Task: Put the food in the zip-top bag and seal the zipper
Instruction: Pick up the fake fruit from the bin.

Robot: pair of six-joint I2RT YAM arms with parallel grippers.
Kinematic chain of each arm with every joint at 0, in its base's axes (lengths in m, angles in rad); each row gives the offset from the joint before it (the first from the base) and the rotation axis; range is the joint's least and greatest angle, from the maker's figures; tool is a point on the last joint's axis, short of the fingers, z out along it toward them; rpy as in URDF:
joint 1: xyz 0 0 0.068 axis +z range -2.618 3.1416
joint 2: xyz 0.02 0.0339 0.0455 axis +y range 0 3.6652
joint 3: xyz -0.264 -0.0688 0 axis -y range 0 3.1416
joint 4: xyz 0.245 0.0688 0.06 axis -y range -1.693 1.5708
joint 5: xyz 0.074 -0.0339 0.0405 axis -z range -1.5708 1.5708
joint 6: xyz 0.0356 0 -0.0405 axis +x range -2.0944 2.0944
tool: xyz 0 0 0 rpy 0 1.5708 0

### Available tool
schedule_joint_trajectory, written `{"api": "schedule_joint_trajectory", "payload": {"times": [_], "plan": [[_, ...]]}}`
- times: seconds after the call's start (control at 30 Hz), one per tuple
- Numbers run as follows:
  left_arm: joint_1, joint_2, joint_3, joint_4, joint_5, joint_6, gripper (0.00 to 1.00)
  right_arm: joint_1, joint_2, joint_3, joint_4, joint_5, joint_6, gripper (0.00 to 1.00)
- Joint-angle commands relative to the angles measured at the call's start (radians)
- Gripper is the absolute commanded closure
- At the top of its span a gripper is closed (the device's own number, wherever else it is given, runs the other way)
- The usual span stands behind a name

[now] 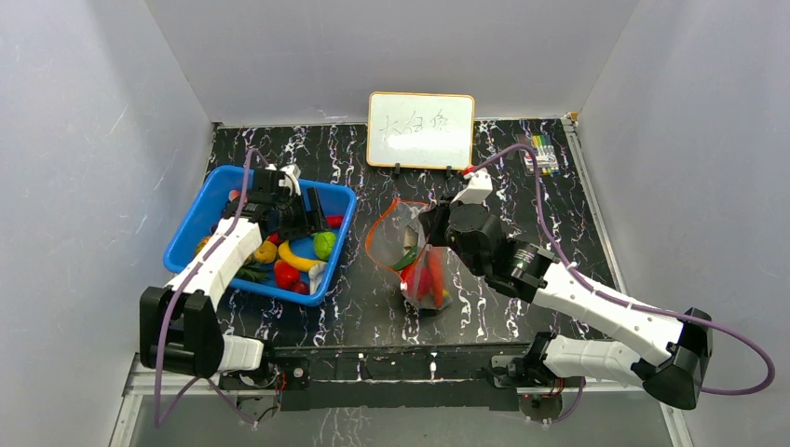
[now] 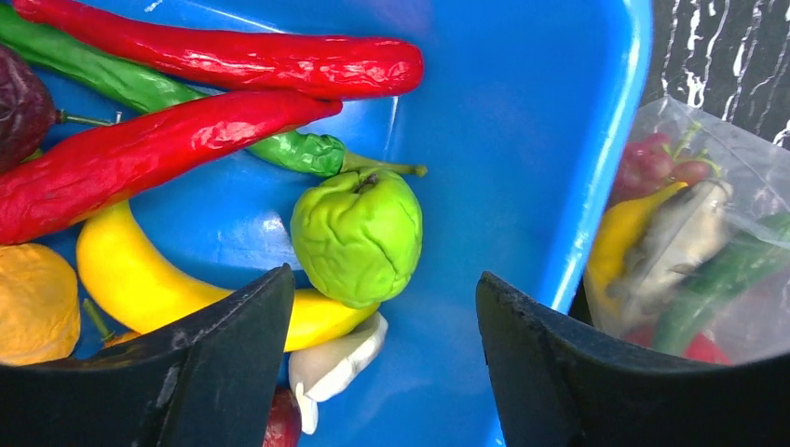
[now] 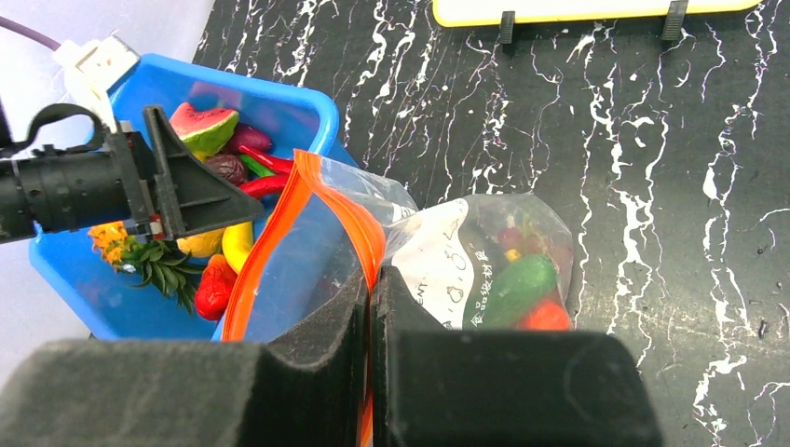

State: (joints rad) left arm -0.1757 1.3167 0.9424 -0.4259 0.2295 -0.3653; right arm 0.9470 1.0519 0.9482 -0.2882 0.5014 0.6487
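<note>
Centrally on the desk [image 1: 522, 186], standing with mouth up: bag [image 1: 410, 251], partly filled with grapes [image 2: 652, 163], a yellow piece [image 2: 619, 233], a green pod [image 3: 512, 289] and something red at the bottom. Along its top edge, zipper [image 3: 347, 207], unsealed, gaping in a loop toward the basket. Clamped on that orange strip, right fingers [image 3: 371, 279], pressed together with the plastic pinched between them. Just left of the bag, basket [image 1: 186, 233], blue, holding more food: banana [image 2: 140, 279], green fruit [image 2: 357, 233], red chillies [image 2: 242, 60], green chilli [image 2: 112, 79], watermelon slice [image 3: 200, 130], pineapple [image 3: 140, 251]. Over the basket, left fingers [image 2: 382, 279], spread wide, pointing down, green fruit below in the gap between them. Farther back, whiteboard [image 1: 419, 128], upright on small stands; markers [image 1: 540, 156] near the far right corner.
</note>
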Motion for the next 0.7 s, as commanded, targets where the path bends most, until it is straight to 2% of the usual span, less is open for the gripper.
{"api": "schedule_joint_trajectory", "payload": {"times": [0.0, 0.1, 0.27, 0.43, 0.5, 0.6, 0.67], "plan": [[0.002, 0.044, 0.010, 0.032, 0.008, 0.002, 0.29, 0.001, -0.005, 0.067, 0.044, 0.010, 0.003, 1.00], [0.002, 0.082, 0.010, 0.038, -0.010, 0.001, 0.30, 0.001, -0.009, 0.069, 0.038, 0.014, 0.002, 1.00], [0.003, 0.180, 0.027, 0.022, 0.061, 0.018, 0.31, 0.000, -0.005, 0.070, 0.043, 0.016, 0.003, 1.00], [0.002, 0.220, 0.022, 0.013, 0.062, 0.017, 0.33, 0.001, 0.012, 0.082, 0.047, 0.007, 0.003, 1.00], [0.002, 0.224, 0.029, 0.003, 0.054, 0.021, 0.38, 0.001, 0.015, 0.085, 0.050, 0.005, 0.003, 1.00], [0.002, 0.216, 0.040, -0.011, 0.038, 0.024, 0.54, 0.001, 0.020, 0.090, 0.049, 0.004, 0.003, 1.00], [0.003, 0.200, 0.044, -0.023, 0.028, 0.023, 0.58, 0.001, 0.022, 0.090, 0.048, 0.002, 0.003, 1.00]]}}
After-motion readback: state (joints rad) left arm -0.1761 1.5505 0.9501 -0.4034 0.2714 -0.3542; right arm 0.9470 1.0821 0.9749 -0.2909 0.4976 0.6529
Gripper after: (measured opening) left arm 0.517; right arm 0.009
